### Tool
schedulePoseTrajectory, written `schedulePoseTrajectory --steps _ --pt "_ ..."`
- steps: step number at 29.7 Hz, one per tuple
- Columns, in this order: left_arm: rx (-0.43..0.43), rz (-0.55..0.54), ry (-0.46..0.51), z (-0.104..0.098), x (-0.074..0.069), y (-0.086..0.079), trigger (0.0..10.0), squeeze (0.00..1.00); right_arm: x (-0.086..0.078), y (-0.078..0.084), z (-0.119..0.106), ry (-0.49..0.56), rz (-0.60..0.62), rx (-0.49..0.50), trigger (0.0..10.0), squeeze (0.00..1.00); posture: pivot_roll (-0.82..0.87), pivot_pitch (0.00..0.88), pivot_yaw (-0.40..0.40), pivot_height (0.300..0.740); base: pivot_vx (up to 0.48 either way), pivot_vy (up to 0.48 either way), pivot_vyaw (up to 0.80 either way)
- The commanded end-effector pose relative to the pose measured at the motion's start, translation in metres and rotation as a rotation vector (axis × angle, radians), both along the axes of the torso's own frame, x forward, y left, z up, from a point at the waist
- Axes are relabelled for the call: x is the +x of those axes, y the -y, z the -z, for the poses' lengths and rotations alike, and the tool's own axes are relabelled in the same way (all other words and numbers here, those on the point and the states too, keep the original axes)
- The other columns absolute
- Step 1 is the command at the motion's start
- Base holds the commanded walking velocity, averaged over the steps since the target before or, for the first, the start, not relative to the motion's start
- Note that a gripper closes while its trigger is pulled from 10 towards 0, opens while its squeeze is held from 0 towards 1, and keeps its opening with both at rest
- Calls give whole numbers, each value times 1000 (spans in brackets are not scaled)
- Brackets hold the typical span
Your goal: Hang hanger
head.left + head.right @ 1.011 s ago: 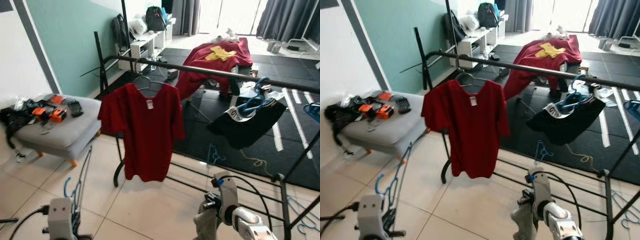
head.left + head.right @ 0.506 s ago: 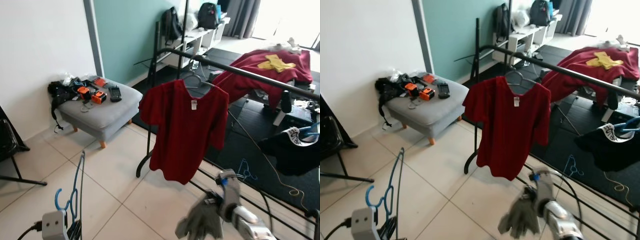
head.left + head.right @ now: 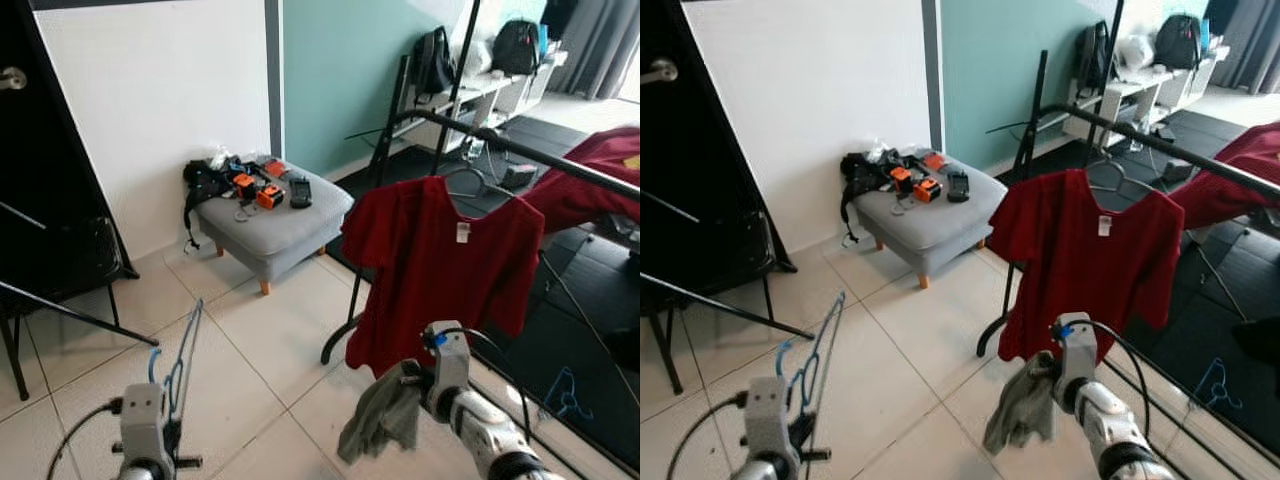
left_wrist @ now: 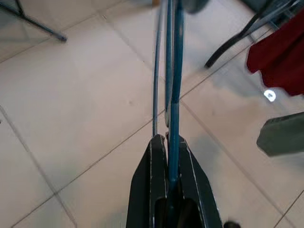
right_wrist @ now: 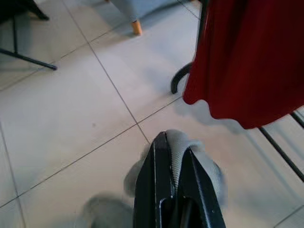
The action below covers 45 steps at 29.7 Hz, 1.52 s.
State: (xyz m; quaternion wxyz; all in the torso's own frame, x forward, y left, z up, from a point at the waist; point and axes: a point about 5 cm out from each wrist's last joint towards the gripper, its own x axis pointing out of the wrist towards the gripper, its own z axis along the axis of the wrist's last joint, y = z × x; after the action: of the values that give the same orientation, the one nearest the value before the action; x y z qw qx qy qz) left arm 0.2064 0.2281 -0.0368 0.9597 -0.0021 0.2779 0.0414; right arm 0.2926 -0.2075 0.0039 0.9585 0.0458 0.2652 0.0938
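Blue hanger (image 3: 177,362); red shirt (image 3: 440,265); grey cloth (image 3: 380,420).

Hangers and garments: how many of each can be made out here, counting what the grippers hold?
Hangers: 3. A blue hanger in the left gripper, a grey hanger under the red T-shirt, a blue floor hanger.
Garments: 3. A red T-shirt on the rack, a grey cloth in the right gripper, a red cloth behind.
Total: 6.

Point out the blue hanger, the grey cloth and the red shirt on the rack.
blue hanger (image 3: 184,352), left eye view, on its long side bar.
grey cloth (image 3: 380,420), left eye view, middle of the hanging fabric.
red shirt (image 3: 440,270), left eye view, on the chest.
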Motion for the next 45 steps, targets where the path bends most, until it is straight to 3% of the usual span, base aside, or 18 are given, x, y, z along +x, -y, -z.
schedulePoseTrajectory --steps 1,5,6,7,9,13,17,18,20,22,26,27,31,34,39,42,43,45 --pt "25 -33 -71 9 -13 -12 10000 0 3 -3 -1 -2 2 0 10000 0 60 0 -93 740 0 0 738" --pt "-60 -74 -122 19 -19 -11 10000 0 4 -6 0 -18 11 0 10000 0 108 0 -111 740 0 0 733" --pt "-96 -86 -123 20 -15 -6 10000 0 4 -6 0 -24 15 0 10000 0 146 0 -132 740 0 0 731" --pt "-205 -132 -142 20 4 11 10000 0 4 -7 1 -35 25 1 10000 0 172 0 -145 740 0 0 731" --pt "-233 -142 -148 19 9 15 10000 0 4 -8 1 -37 27 2 10000 0 172 0 -145 740 0 0 731" --pt "-221 -159 -130 9 32 25 10000 0 6 -7 0 -39 30 2 10000 0 164 0 -156 740 0 0 731" --pt "-203 -212 -110 6 38 26 10000 20 6 -5 -1 -30 33 -1 10000 0 135 0 -130 740 0 0 731" --pt "-160 -211 -88 2 42 26 10000 51 6 -4 -2 -24 36 -3 10000 0 126 0 -122 740 0 0 731" --pt "-167 -239 -21 -4 49 28 10000 43 6 -1 -3 -12 35 -2 10000 0 93 0 -99 740 0 0 731" --pt "-208 -230 36 -9 53 29 10000 31 5 2 -3 -2 29 0 10000 0 72 0 -93 740 0 0 731" --pt "-240 -213 53 -10 55 30 10000 0 4 3 -3 3 26 1 10000 0 64 0 -90 740 0 0 731" --pt "-230 -150 58 -12 58 34 10000 0 2 4 -2 11 23 4 10000 0 54 0 -70 740 0 0 731" --pt "-178 -19 45 -8 51 35 10000 0 -3 5 0 49 39 11 10000 0 23 0 12 740 0 0 731" --pt "-187 -31 43 -5 43 25 10000 0 -6 5 1 72 60 14 10000 0 -10 0 54 740 0 0 731" --pt "-193 -49 57 -10 51 20 10000 0 -9 4 2 96 70 17 10000 0 -44 0 66 740 0 0 731" --pt "-196 -51 78 -4 36 15 10000 0 -10 6 2 93 62 20 10000 0 -54 0 59 740 0 0 731" --pt "-201 -61 108 5 9 6 10000 0 -12 10 2 89 60 20 10000 0 -56 1 37 740 0 0 731" --pt "-201 -61 108 5 9 6 10000 0 -12 10 2 89 60 20 10000 0 -56 1 37 740 0 0 731"
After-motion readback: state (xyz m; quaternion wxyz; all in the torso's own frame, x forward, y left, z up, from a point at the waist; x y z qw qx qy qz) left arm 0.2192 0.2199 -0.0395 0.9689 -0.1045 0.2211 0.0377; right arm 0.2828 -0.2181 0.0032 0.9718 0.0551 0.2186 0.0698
